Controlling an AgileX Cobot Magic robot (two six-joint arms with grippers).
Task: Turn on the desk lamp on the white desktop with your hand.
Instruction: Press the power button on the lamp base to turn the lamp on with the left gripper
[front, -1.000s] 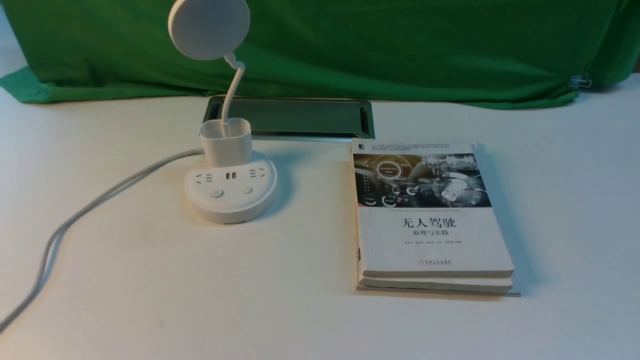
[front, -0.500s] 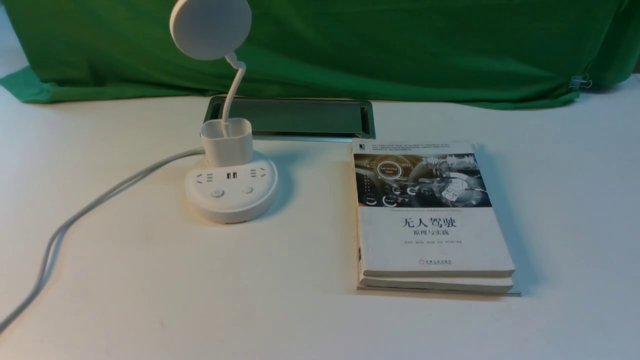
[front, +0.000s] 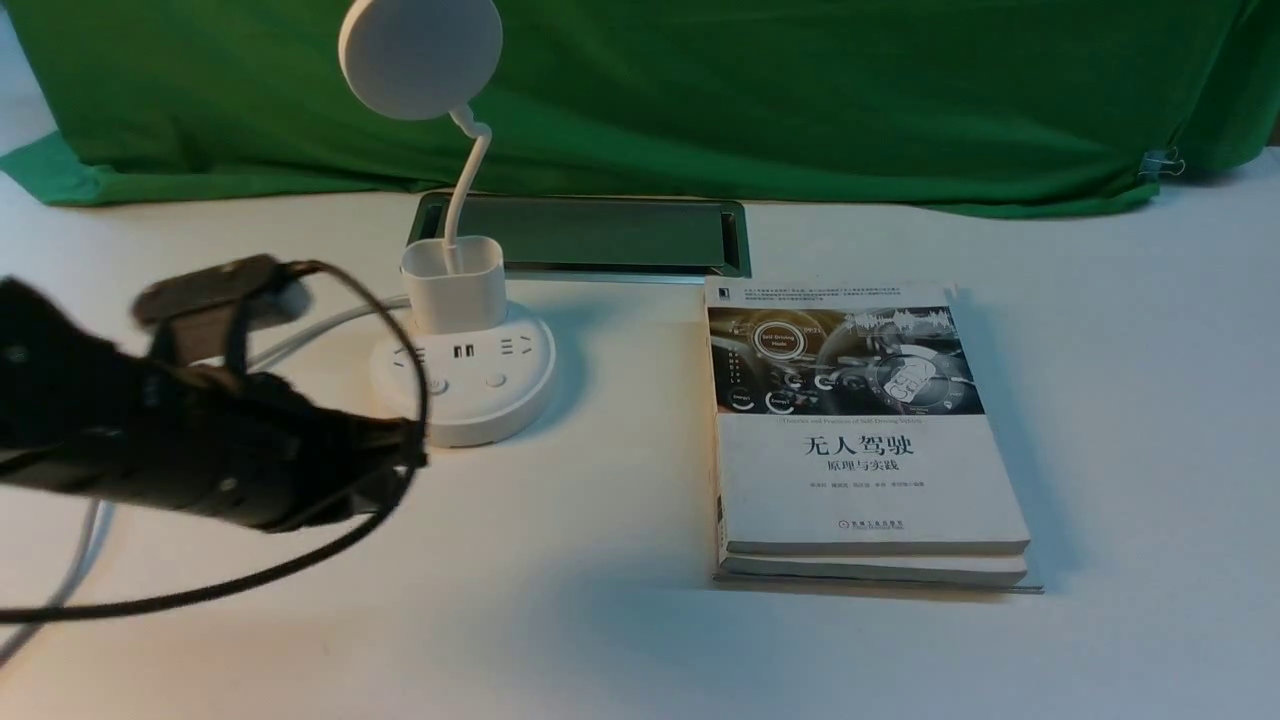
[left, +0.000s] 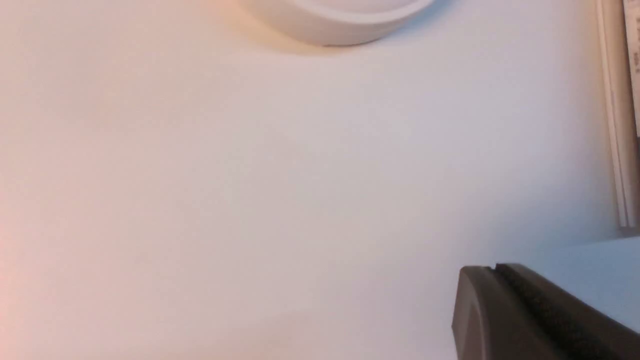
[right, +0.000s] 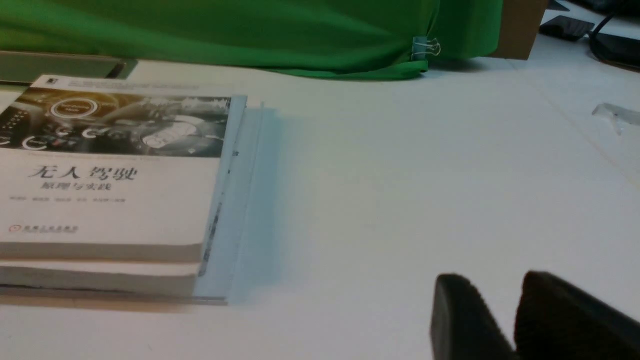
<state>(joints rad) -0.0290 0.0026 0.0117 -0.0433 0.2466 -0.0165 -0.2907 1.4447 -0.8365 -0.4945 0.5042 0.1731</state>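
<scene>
Looks like the reaching stage to me. The white desktop (front: 600, 620) fills the scene, and the desk lamp (front: 452, 290) sits on its left half, just in front of the silver cable slot (front: 590, 235). The lamp's head looks dark as far as I can see.

The left hand (front: 385, 470) hovers near the front-left of the lamp's round base (front: 480, 415), not touching it. From the front it's a blurry black smear, but its wrist camera shows it pinched nearly shut. The right hand (right: 505, 285) is out of the front shot. Its own camera looks across at the books (front: 860, 440), and its jaws are a little apart with nothing in them.

Next move, I'd guess: get a fingertip over the left button (front: 436, 384), the one with the power mark. Then press straight down without snagging the cord (front: 330, 322) or shoving the base.

Count, big to small: one desktop, one green cloth (front: 800, 90), one slot, two stacked books, one lamp, two hands, one cord, two buttons, one binder clip (front: 1160, 162).
</scene>
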